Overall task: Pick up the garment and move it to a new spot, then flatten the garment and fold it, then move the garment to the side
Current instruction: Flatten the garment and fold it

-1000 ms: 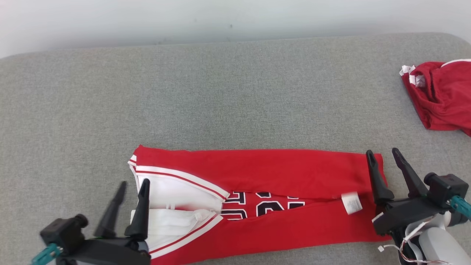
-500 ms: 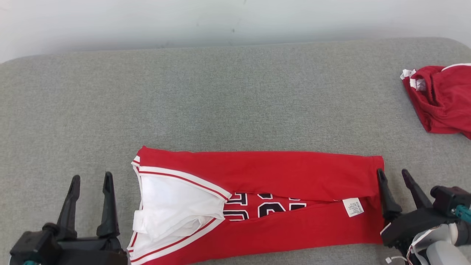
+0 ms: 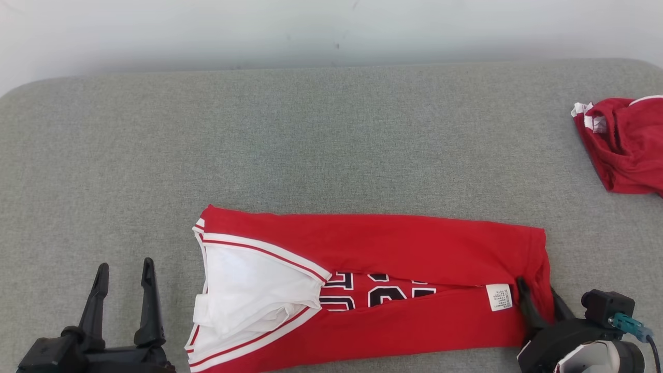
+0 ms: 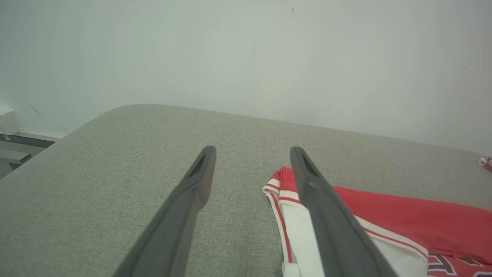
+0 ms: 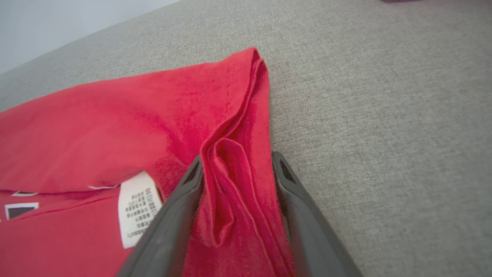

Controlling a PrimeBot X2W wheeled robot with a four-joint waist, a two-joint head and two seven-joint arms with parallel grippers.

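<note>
In the head view, the red jersey point(image 3: 373, 248) lies folded into a long band on the near half of the grey desk point(image 3: 331, 145). The left jaws stand spread beside its white-trimmed end, touching nothing, and the right jaws sit at the other end by the label point(image 3: 499, 297). Another red garment point(image 3: 627, 145) lies at the far right. In the left wrist view, those jaws gape over bare desk. In the right wrist view, its jaws are closing on a raised fold of the jersey's edge.
</note>
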